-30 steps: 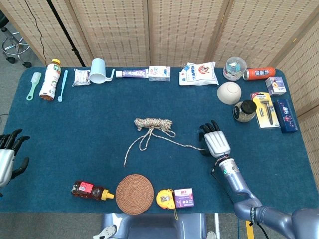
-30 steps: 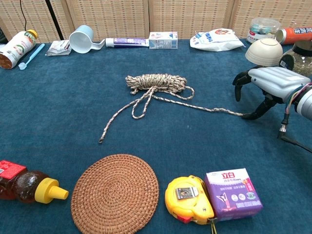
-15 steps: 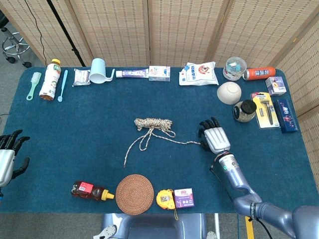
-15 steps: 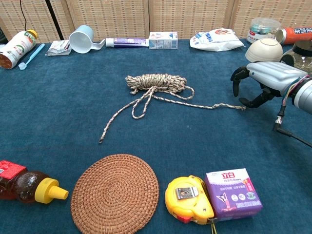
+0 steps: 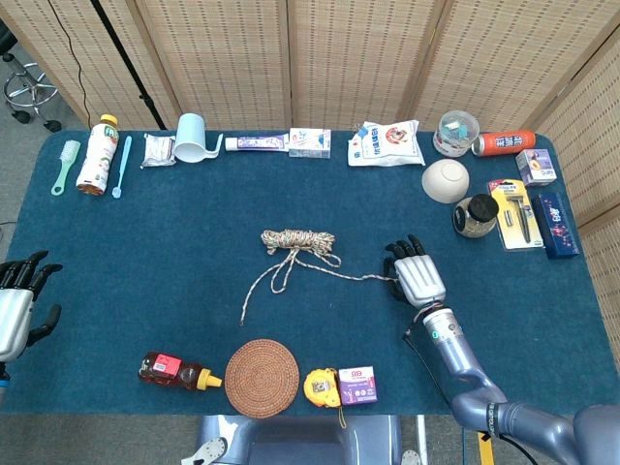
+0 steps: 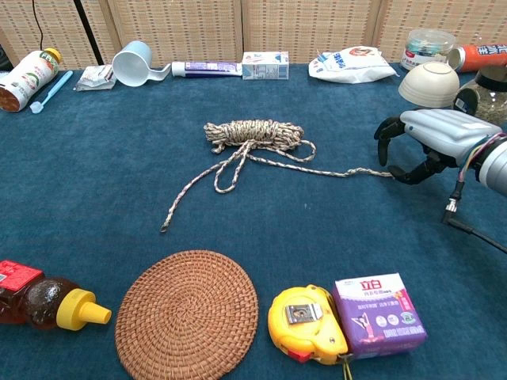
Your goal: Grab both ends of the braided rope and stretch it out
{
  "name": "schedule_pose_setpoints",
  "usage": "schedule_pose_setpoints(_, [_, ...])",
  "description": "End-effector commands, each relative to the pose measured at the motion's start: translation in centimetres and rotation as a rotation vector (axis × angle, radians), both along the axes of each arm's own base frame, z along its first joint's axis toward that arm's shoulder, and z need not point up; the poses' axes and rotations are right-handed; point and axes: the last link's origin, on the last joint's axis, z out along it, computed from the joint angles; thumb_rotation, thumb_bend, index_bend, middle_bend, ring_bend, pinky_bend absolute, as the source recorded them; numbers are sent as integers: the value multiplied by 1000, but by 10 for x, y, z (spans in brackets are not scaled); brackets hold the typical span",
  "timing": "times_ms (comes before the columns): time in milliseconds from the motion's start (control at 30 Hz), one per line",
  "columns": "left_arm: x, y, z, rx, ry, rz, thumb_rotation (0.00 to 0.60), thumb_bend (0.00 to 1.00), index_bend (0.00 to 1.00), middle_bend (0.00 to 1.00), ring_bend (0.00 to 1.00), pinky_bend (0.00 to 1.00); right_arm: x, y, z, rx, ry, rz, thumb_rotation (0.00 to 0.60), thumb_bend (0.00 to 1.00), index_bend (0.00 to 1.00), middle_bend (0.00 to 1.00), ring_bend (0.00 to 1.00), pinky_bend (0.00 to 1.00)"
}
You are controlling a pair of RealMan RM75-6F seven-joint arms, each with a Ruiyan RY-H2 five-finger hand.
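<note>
One braided rope [image 5: 295,248] lies at the frame centre, and my right hand [image 5: 417,275] pinches its right end. My left hand [image 5: 17,308], spread with nothing in it, is cut off at the left edge.

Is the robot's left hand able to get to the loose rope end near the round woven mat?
Probably yes. The left hand waits open at the table's left edge, and only bare blue cloth lies between it and that rope end. The honey bottle and woven mat sit nearer the front.
</note>
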Motion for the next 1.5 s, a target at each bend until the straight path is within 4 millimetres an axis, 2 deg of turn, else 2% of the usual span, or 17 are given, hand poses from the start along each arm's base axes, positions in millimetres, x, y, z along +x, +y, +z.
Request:
schedule_pose_setpoints(33, [0, 0, 0, 0, -1, 1, 600, 359, 251, 148, 168, 138, -2, 0, -3, 6, 4, -12, 600, 503, 482, 212, 127, 0])
schedule_pose_setpoints(433, [-1, 0, 1, 2, -5, -1, 600, 359, 250, 148, 168, 138, -4, -1, -9, 2, -5, -40, 600, 508, 488, 227, 128, 0])
schedule_pose_setpoints(833, [0, 0, 3, 8, -5, -2, 600, 359, 250, 148, 167, 138, -2, -6, -2, -33, -28, -46, 600, 510, 498, 242, 127, 0])
schedule_pose_setpoints(933, [0, 1, 3, 5, -5, -3, 600, 359, 250, 148, 166, 138, -2, -4, -3, -29, -30, -48, 600, 488, 499, 244, 127, 0])
schedule_pose_setpoints(1133, [2, 2, 3, 6, -5, -7, 600, 359, 250, 148, 165, 137, -2, -4, -2, -28, -23, -46, 600, 380, 498, 247, 127, 0])
schedule_pose_setpoints(1500, [0, 1, 2, 5, -3, -1, 600, 358, 250, 148, 164, 137, -3, -5, -5, -31, -18, -58, 600, 372, 514, 257, 129, 0])
